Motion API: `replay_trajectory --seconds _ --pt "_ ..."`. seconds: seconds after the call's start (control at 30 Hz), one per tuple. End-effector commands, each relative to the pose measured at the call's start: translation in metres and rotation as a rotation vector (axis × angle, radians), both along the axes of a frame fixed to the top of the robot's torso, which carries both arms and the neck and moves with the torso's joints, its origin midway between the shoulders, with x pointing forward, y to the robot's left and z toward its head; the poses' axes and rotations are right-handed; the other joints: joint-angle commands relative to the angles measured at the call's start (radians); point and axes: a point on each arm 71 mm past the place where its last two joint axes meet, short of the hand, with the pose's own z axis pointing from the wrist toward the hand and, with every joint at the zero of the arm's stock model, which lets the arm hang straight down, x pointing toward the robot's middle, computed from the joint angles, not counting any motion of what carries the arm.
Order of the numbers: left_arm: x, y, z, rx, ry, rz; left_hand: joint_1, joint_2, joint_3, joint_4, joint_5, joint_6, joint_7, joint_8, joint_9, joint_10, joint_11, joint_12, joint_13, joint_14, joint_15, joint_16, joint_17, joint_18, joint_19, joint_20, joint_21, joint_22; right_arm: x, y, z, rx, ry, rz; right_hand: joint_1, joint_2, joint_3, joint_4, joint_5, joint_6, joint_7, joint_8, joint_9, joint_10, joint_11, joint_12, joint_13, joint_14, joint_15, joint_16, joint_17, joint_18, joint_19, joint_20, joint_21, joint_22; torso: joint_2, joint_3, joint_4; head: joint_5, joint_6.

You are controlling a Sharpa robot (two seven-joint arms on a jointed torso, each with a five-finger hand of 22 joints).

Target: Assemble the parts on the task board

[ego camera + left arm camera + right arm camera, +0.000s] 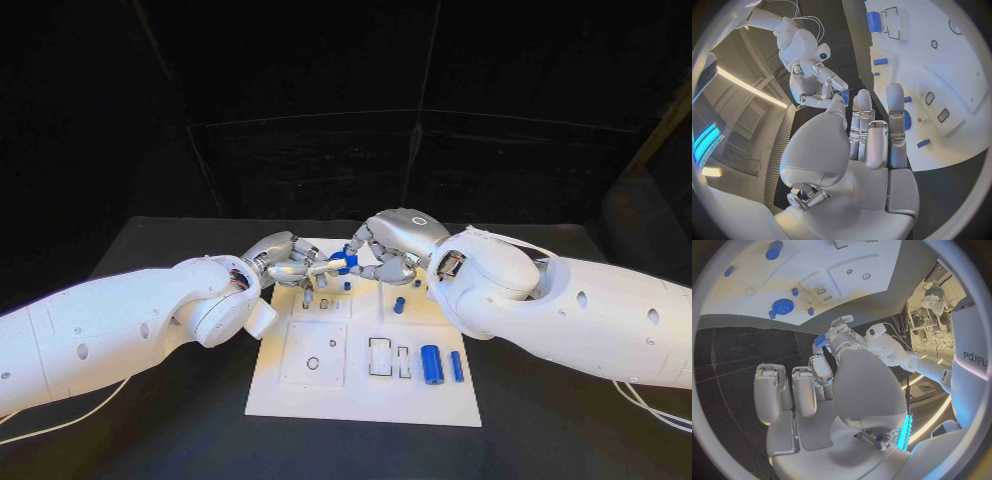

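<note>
My left hand hovers over the far left edge of the white rectangular task board, fingers extended toward a small blue plastic part. Whether it grips that piece I cannot tell. My right hand meets it above the far edge and pinches the same part between fingertips. Judgement: the piece is light, rigid and smooth, liable to slip in a handover; best taken by its flat sides, with firm opposing pressure. Toward the board's near right corner a blue cylinder and a slim blue bar lie loose, just beside each other.
</note>
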Motion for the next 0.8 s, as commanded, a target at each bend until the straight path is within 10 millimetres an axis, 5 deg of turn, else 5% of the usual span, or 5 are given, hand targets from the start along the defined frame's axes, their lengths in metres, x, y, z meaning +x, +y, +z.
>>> replay_trajectory --seconds 0.03,0.43,0.8 --pt "0.0002 -0.0005 0.0001 -0.003 0.008 0.001 0.012 -0.001 0.002 -0.007 0.000 -0.005 -0.001 0.007 0.001 -0.006 -0.001 0.003 0.001 0.031 -0.006 0.007 0.002 0.007 -0.005 0.001 0.007 0.002 -0.0014 0.0012 0.0022 -0.002 -0.018 0.005 0.007 0.003 0.005 -0.001 0.003 0.031 -0.025 0.002 0.003 0.008 -0.002 0.005 0.001 0.080 -0.007 0.006 0.156 -0.021 0.048 -0.007 0.003 0.194 0.000 0.0000 0.0002 0.000 -0.001" --pt "0.0006 0.0021 0.0000 0.001 0.006 0.015 0.038 0.025 0.020 -0.010 0.001 -0.008 -0.005 0.017 0.008 -0.005 -0.005 0.007 0.005 0.034 -0.009 0.013 0.007 0.006 -0.007 -0.002 0.025 0.022 -0.0043 0.0025 0.0037 -0.001 -0.026 0.012 0.007 0.003 0.005 -0.001 0.004 0.031 -0.025 0.002 0.003 0.010 -0.002 0.008 0.003 0.080 -0.007 0.006 0.156 -0.021 0.048 -0.007 0.004 0.194 -0.001 -0.0006 0.0011 0.001 0.000" --pt "0.0001 0.0011 -0.0009 0.003 0.015 0.006 0.062 0.025 0.029 -0.022 0.000 -0.013 -0.007 0.021 0.011 -0.007 -0.007 0.005 0.005 0.033 -0.011 0.013 0.006 0.007 -0.011 -0.003 0.030 0.027 -0.0062 0.0045 0.0058 0.010 -0.048 0.019 0.007 0.003 0.006 -0.001 0.006 0.032 -0.025 0.003 0.004 0.012 -0.002 0.010 0.006 0.080 -0.007 0.005 0.154 -0.021 0.049 -0.007 0.004 0.195 0.000 -0.0006 0.0007 0.001 0.000"
